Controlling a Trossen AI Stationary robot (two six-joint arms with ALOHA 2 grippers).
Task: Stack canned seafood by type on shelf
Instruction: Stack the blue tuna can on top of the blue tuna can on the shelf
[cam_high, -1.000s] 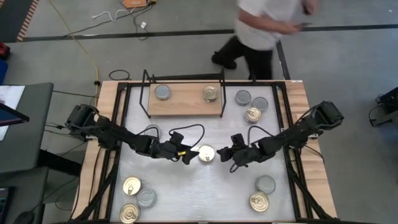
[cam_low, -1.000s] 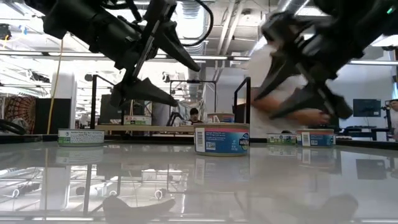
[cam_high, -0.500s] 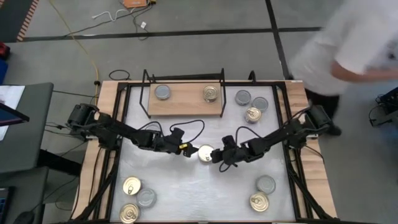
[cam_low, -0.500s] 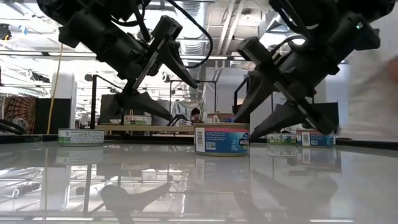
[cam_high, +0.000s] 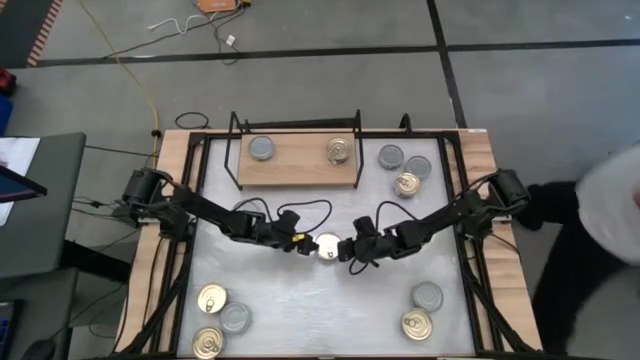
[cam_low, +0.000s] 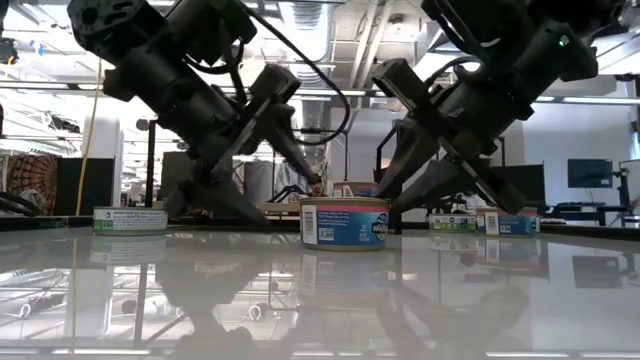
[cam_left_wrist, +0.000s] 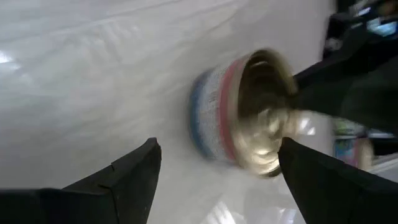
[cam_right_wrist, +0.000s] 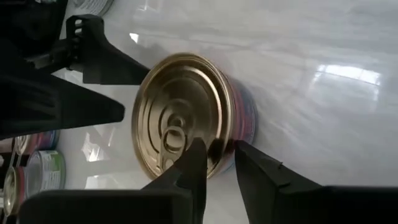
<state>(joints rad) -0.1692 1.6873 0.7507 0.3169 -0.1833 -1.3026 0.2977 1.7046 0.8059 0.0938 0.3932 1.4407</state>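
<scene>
A gold-topped can (cam_high: 326, 247) with a pink and blue label (cam_low: 345, 222) stands flat on the white tabletop at mid-table. My left gripper (cam_high: 303, 246) is open just left of it; in the left wrist view its fingers (cam_left_wrist: 219, 146) stand wide either side of the can (cam_left_wrist: 239, 112) without touching. My right gripper (cam_high: 346, 250) comes from the right, nearly shut over the can's rim (cam_right_wrist: 219, 148). The shelf (cam_high: 298, 172), a wooden board in a black wire frame, holds a grey can (cam_high: 261, 149) and a gold can (cam_high: 339, 151). My right gripper has the gold-topped can by its rim (cam_right_wrist: 222, 134) on the side toward the table's right. One finger (cam_right_wrist: 196, 155) lies over the lid and the other (cam_right_wrist: 245, 158) outside the wall. It comes slanting down from the right. The can stays upright on the table.
Three cans (cam_high: 404, 169) sit right of the shelf. Three more (cam_high: 215, 320) lie at the near left corner and two (cam_high: 422, 310) at the near right. A person (cam_high: 610, 220) stands off the table's right side.
My right gripper has moved toward the table's left and down onto the middle can. My left gripper has lowered beside the can. The can has slid a little toward the left. The person has walked from behind the table to its right side.
</scene>
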